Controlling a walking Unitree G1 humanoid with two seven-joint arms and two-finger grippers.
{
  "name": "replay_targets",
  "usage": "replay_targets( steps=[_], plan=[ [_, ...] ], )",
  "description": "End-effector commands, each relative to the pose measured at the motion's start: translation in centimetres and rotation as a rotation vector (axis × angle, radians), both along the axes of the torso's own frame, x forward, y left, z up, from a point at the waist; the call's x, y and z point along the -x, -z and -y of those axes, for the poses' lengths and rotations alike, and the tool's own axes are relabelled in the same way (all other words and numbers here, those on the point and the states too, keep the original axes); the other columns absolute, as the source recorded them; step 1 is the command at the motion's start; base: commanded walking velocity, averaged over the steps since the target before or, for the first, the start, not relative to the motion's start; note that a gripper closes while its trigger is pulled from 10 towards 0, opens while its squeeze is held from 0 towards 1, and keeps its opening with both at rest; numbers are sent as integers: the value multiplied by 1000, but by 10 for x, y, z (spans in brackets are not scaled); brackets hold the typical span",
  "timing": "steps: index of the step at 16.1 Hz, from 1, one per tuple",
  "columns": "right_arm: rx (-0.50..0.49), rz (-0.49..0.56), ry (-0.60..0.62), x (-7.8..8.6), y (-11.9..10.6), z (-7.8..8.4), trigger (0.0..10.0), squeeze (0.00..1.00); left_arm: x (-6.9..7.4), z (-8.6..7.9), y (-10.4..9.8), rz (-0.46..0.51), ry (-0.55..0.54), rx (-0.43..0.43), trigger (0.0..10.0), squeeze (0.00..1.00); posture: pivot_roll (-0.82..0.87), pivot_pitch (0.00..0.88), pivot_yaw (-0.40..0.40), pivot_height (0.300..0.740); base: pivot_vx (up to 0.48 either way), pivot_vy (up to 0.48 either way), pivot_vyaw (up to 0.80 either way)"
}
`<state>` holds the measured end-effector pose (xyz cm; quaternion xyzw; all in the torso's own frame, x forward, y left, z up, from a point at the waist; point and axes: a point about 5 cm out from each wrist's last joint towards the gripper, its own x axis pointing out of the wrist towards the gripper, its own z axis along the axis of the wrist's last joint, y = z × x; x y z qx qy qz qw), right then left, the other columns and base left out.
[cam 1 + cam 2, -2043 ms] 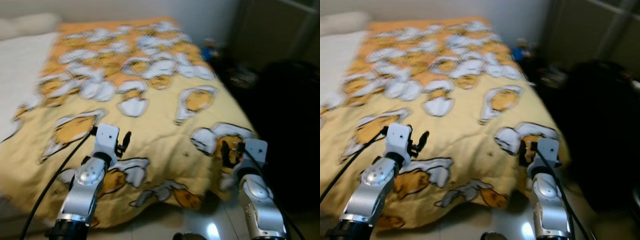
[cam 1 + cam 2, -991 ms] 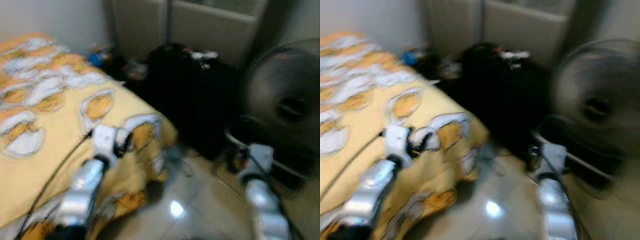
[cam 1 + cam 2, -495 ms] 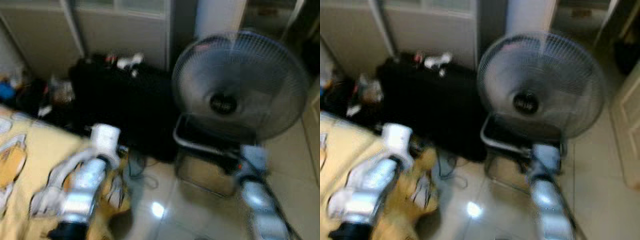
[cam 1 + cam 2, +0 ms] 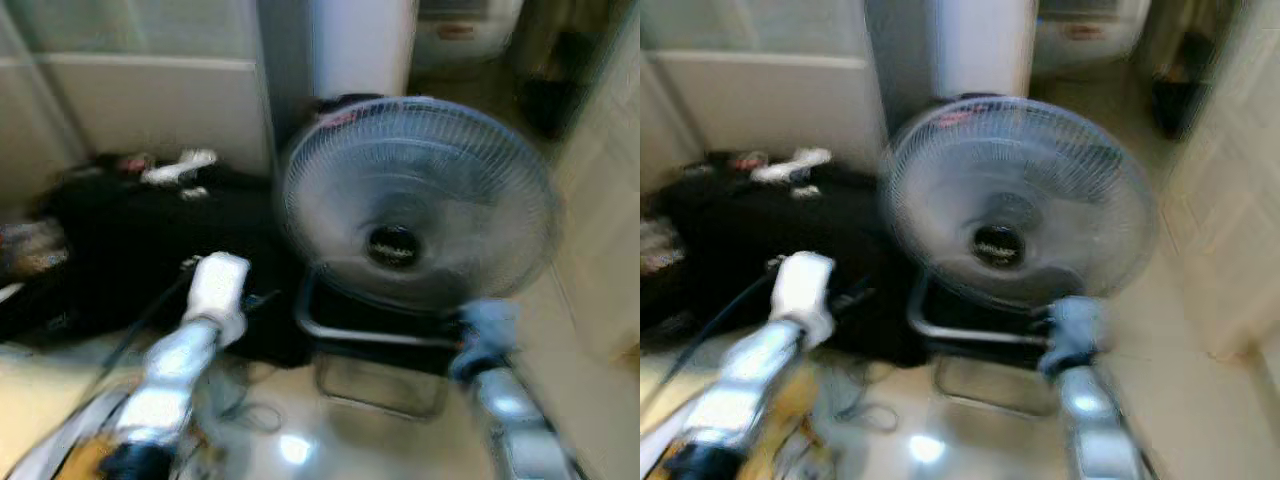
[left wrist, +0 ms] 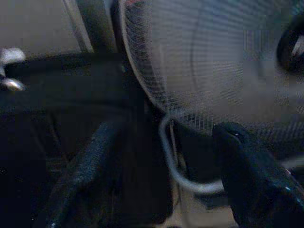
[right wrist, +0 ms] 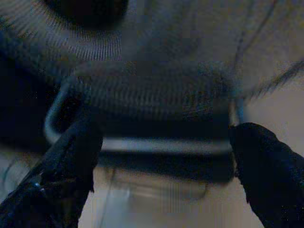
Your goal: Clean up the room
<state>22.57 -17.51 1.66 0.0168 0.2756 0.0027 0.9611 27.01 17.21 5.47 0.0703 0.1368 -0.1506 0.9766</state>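
The picture is blurred. A grey standing fan (image 4: pixel 415 205) on a metal tube base (image 4: pixel 370 335) stands on the tiled floor straight ahead. A black bag or heap (image 4: pixel 130 240) lies to its left with small white things (image 4: pixel 180 165) on top. My left gripper (image 5: pixel 168 130) is open and empty, held out low in front of the black heap and the fan's left edge. My right gripper (image 6: pixel 168 133) is also open and empty, pointing at the fan's base. A corner of the yellow bed cover (image 4: pixel 40 400) shows at the lower left.
A loose cable (image 4: pixel 240 410) lies on the glossy floor between the bed corner and the fan. A white pillar (image 4: pixel 360 45) rises behind the fan, and a pale door (image 4: pixel 610 200) stands on the right. Open floor runs past the fan's right side.
The whole view has swung to the right: the bed has slid out at the left, and the fan now stands in the middle. Both arms have swung to the right too.
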Motion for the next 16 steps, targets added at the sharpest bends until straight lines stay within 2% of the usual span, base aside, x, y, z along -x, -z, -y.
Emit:
replay_targets(
  steps=[1,2,4,5,6,7,8,9,10,11,12,13,14,15,16],
  plan=[
    [21,-37,6,5,7,12,10000,0,2,4,4,-7,23,-13,10000,0,-137,0,54,740,341,0,0],
    [-23,-61,-31,7,13,9,10000,0,8,-1,13,-43,8,-40,10000,0,-114,0,33,740,0,0,0],
    [-41,-138,-116,14,29,2,10000,0,29,-11,31,-123,-34,-46,10000,0,-76,0,-1,740,0,0,0],
    [-18,-174,-169,16,38,2,10000,0,38,-10,45,-183,-35,-62,10000,0,-47,0,-14,740,0,0,0],
    [37,-202,-189,12,47,3,10000,0,40,-10,68,-282,-104,-60,10000,0,-21,0,-35,740,0,0,0],
    [46,-216,-180,10,52,5,10000,0,41,-9,79,-335,-131,-60,10000,0,-12,0,-43,740,0,0,0],
    [11,-267,-141,10,62,5,10000,0,49,-6,95,-426,-128,-75,10000,0,-1,0,-46,740,0,0,0],
    [16,-352,-119,17,75,5,10000,0,61,-3,108,-502,-81,-105,10000,0,5,0,-35,740,0,0,0],
    [29,-398,-105,23,83,4,10000,0,70,-1,116,-551,-70,-94,10000,0,13,0,-33,740,0,0,0],
    [17,-434,-87,31,90,2,10000,0,81,-1,124,-594,-54,-124,10000,0,18,0,-30,740,0,0,0],
    [4,-483,-62,48,100,-2,10000,0,93,1,132,-633,-57,-136,10000,0,28,0,-25,740,0,0,0],
    [-24,-538,-49,75,112,-8,10000,0,112,3,142,-686,-66,-143,10000,0,32,0,-17,740,0,0,0],
    [-37,-552,-48,88,117,-10,10000,0,125,7,148,-719,-62,-143,10000,0,33,0,-15,740,0,0,0],
    [-40,-580,-37,110,123,-12,10000,0,151,18,159,-773,-49,-146,10000,0,24,35,-8,740,0,0,0],
    [-44,-594,-27,121,125,-13,10000,0,164,24,163,-799,-41,-145,10000,0,17,52,-6,740,0,0,0]
  ],
)
